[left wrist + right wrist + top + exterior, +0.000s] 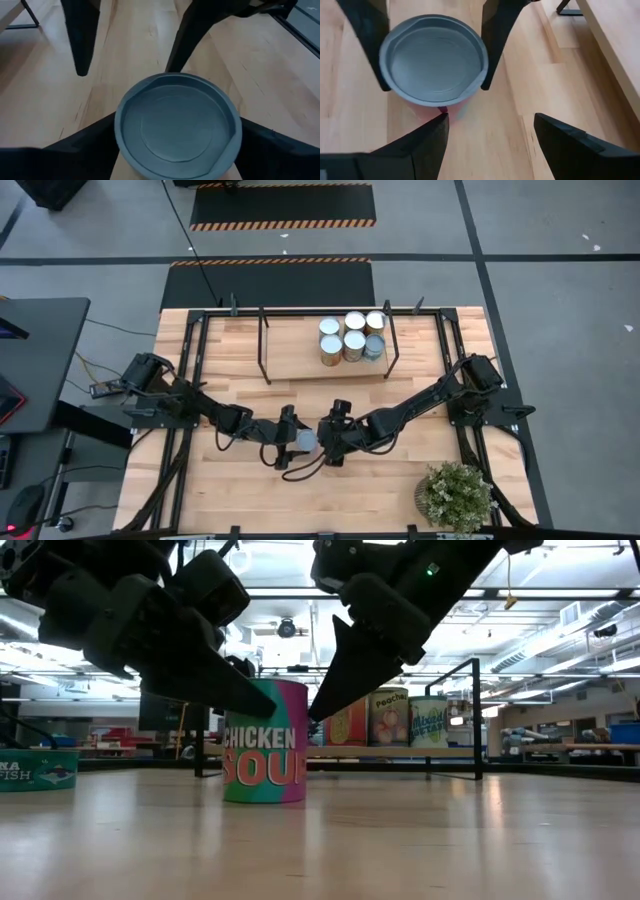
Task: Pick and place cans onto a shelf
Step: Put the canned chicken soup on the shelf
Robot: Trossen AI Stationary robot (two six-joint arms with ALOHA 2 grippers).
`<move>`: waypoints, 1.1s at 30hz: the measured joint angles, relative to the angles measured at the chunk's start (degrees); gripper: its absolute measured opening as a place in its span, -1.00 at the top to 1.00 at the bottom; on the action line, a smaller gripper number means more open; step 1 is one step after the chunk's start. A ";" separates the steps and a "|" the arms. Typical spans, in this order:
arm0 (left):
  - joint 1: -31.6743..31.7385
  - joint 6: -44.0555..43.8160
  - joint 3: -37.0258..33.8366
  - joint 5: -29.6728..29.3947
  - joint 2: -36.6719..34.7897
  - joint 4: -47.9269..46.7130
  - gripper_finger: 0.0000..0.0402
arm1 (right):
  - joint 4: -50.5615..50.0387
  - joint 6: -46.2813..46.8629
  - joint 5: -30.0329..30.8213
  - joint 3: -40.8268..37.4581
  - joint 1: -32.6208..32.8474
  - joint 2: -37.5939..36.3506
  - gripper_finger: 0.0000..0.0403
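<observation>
A can (265,740) with a green and pink "CHICKEN SOUP" label and a blue-grey top (177,125) stands upright on the tabletop, in front of the shelf. My left gripper (297,438) is shut on it. My right gripper (490,120) is open and empty just to the can's right, with one fingertip (442,120) close beside the can's wall; I cannot tell whether it touches. The wooden shelf (295,355) in its black rod frame stands at the far middle and holds several cans (353,338). My left gripper pinches the can between its two fingers (85,150), one on each side of the round wall just below the top rim (118,131). The fingers slant down from the table's left. The can stands upright with its bottom on the table (265,798).
A low teal "TUNA FISH" tin (35,768) stands on the table, far to the left in the low view. A bushy potted plant (455,495) stands at the near right corner. The shelf's black legs (265,345) rise at the far middle. Bare tabletop (400,470) lies in front of both grippers.
</observation>
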 joint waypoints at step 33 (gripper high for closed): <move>35.69 12.09 19.98 12.37 -12.93 -36.95 -0.46 | -25.76 13.65 11.21 0.02 6.18 -14.29 -0.49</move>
